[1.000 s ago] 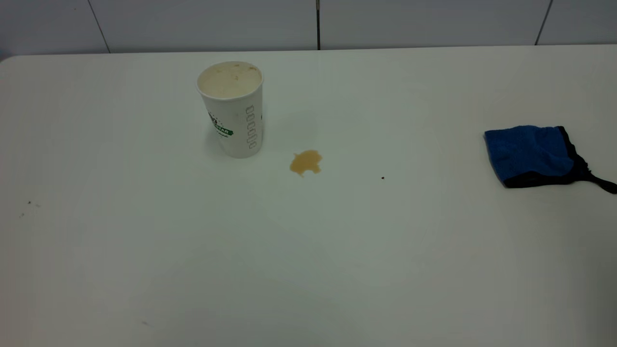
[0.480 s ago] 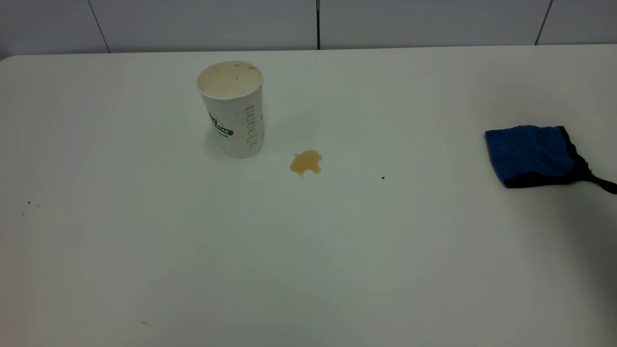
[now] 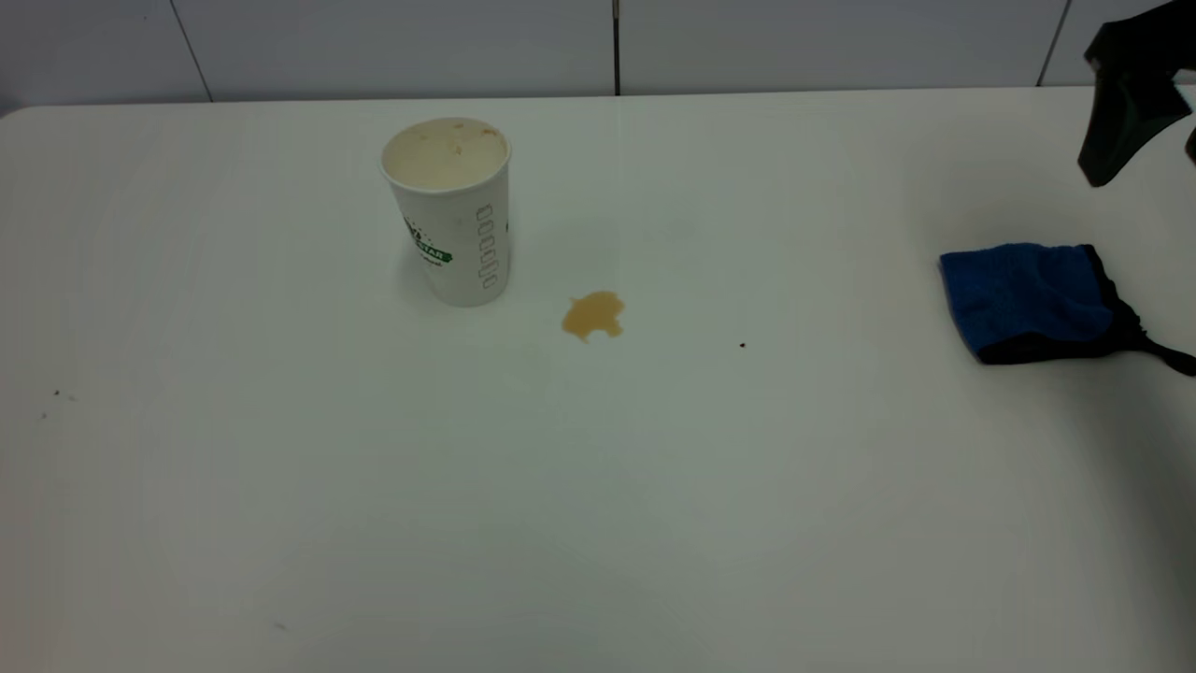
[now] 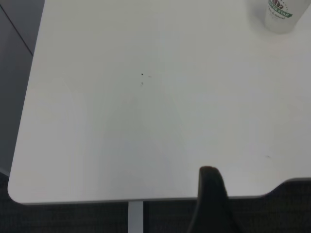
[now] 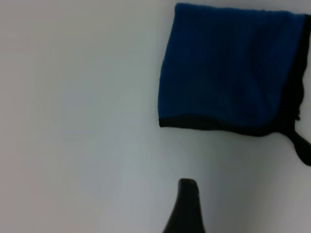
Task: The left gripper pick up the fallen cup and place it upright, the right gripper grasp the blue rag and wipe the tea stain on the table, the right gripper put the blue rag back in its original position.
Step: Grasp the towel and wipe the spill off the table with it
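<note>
the right gripper (image 3: 1135, 103) has come into view at the table's (image 3: 598, 486) far right corner, its fingers' state unclear, above and apart from the blue rag (image 3: 1028, 297) lying flat. the cup (image 3: 453, 215) stands upright beside the tea stain (image 3: 593, 315).

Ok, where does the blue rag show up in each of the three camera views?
Exterior view: blue rag lies flat at the right side of the table, below the right gripper.
Left wrist view: not in it; only the cup shows.
Right wrist view: fills the upper right.
Shared landmark: the rag's black edging.
</note>
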Robot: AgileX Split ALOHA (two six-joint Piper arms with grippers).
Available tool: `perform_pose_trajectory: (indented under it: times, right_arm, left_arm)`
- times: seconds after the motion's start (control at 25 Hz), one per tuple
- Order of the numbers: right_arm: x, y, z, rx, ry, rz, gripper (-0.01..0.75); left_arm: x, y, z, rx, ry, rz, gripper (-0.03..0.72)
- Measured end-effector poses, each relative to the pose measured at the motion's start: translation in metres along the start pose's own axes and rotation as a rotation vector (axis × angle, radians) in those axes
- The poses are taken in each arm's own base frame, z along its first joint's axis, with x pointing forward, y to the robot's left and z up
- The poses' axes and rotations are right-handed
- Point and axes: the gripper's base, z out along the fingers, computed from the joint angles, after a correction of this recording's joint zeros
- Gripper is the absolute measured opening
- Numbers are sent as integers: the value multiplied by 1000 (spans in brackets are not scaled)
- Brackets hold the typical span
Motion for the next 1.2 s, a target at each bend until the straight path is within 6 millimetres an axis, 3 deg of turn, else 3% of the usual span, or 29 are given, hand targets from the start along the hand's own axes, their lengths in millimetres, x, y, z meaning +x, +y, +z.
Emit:
perform_pose_trajectory:
  times: [0.36, 0.6, 0.96, 1.2]
  right_arm:
    - [-30, 9, 65, -15, 24, -13, 711]
    - [-41, 4, 105, -11, 55, 14, 708]
    - [-31, -17, 137, 15, 142, 68, 701]
    - [-22, -18, 153, 15, 175, 68, 665]
  left_arm:
    - [0, 0, 0, 0, 0, 1, 535]
    - [0, 0, 0, 0, 0, 1, 535]
    - [0, 0, 0, 0, 0, 1, 535]
    - [0, 0, 0, 0, 0, 1, 535]
